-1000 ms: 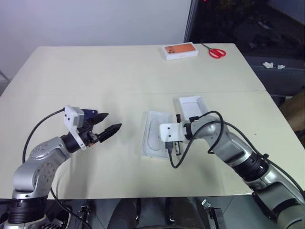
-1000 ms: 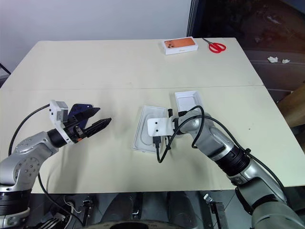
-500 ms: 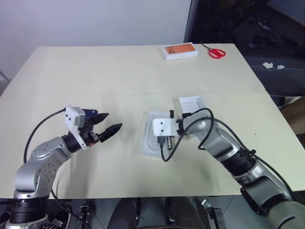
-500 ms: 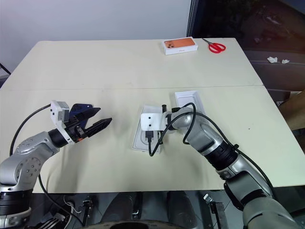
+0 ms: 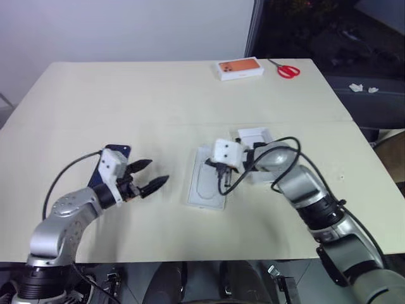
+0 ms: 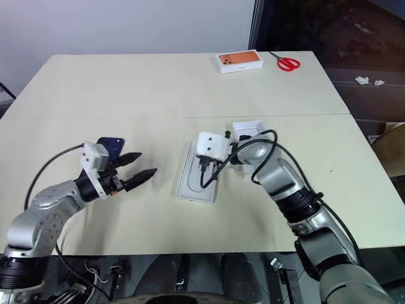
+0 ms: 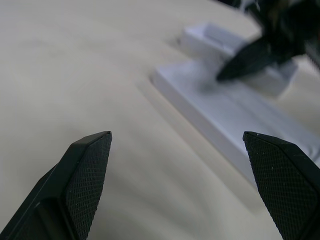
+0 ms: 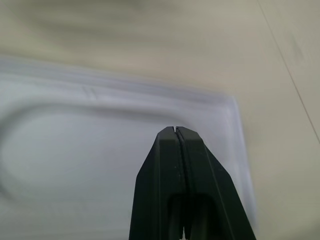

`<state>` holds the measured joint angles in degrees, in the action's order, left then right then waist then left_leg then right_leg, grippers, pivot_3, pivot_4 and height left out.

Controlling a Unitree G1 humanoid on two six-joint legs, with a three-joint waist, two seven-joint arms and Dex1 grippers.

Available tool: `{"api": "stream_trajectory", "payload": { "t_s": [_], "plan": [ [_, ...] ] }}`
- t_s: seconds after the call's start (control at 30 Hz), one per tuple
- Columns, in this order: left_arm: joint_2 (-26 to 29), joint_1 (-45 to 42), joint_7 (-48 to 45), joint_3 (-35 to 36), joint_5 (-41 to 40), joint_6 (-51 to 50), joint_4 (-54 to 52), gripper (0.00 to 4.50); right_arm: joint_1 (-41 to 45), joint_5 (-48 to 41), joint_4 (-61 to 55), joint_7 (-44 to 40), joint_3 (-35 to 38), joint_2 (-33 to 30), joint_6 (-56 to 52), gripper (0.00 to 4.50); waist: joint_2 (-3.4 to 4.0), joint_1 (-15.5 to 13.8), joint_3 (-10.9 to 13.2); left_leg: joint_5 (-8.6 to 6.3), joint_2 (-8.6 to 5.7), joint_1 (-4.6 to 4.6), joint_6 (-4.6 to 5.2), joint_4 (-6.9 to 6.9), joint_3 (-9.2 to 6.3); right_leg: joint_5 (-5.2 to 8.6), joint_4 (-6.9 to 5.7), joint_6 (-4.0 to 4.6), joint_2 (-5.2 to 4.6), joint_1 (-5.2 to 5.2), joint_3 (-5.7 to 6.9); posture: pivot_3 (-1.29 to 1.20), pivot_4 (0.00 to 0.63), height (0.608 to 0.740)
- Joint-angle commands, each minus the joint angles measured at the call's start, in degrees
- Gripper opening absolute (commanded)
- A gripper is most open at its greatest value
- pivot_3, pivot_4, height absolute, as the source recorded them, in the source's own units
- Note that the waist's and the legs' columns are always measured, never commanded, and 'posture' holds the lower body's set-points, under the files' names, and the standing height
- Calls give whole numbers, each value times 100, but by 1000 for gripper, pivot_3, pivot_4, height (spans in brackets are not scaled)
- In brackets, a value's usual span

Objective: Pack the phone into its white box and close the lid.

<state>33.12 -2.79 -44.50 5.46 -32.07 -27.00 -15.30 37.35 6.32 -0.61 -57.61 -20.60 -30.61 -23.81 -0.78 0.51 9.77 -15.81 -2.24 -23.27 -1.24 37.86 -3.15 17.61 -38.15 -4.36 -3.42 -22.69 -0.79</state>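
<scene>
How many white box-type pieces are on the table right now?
3: the white insert with a rounded recess mid-table under the right gripper; a white tray just behind that arm, partly hidden; the orange-topped box at the far edge.

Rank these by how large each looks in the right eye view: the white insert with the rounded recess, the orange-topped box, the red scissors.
1. White insert, largest, though nearest the camera.
2. Orange-topped box.
3. Red scissors, smallest.
</scene>
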Motion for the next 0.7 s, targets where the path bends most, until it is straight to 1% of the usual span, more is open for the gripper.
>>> {"api": "stream_trajectory", "payload": {
  "t_s": [0.03,0.13,0.27,0.37,0.5,0.7],
  "plan": [
    [-139,-233,0,-77,-78,-64,-50,3658,-128,-221,148,-303,349,-482,387,0,0,6,0,0,0,-1,0,0,0,0,0,0,-1,0,1,0,150,740],
    [-228,-338,70,-185,117,-16,99,2136,-337,-510,51,-544,573,-777,555,0,1,20,1,-1,1,-1,1,-1,0,0,0,0,0,-2,2,0,150,740],
    [-385,-375,150,-385,345,84,275,49,-478,-715,-87,-563,709,-804,405,0,3,64,1,0,8,1,1,-1,1,0,-4,-1,7,-2,1,0,150,740],
    [-516,-428,185,-492,424,91,308,49,-539,-802,-153,-497,769,-782,357,0,4,24,2,1,9,1,1,2,-2,0,-8,-1,8,-2,2,0,150,740],
    [-510,-492,201,-594,717,222,479,49,-583,-696,-168,-475,636,-884,455,0,4,9,2,0,8,1,1,8,-1,-1,-8,-1,7,3,2,0,150,740],
    [-537,-554,185,-459,653,201,487,49,-646,-724,-267,-430,597,-822,407,0,4,11,2,0,8,-2,1,8,-2,-1,-6,-2,6,1,3,0,150,740]
  ]
}}
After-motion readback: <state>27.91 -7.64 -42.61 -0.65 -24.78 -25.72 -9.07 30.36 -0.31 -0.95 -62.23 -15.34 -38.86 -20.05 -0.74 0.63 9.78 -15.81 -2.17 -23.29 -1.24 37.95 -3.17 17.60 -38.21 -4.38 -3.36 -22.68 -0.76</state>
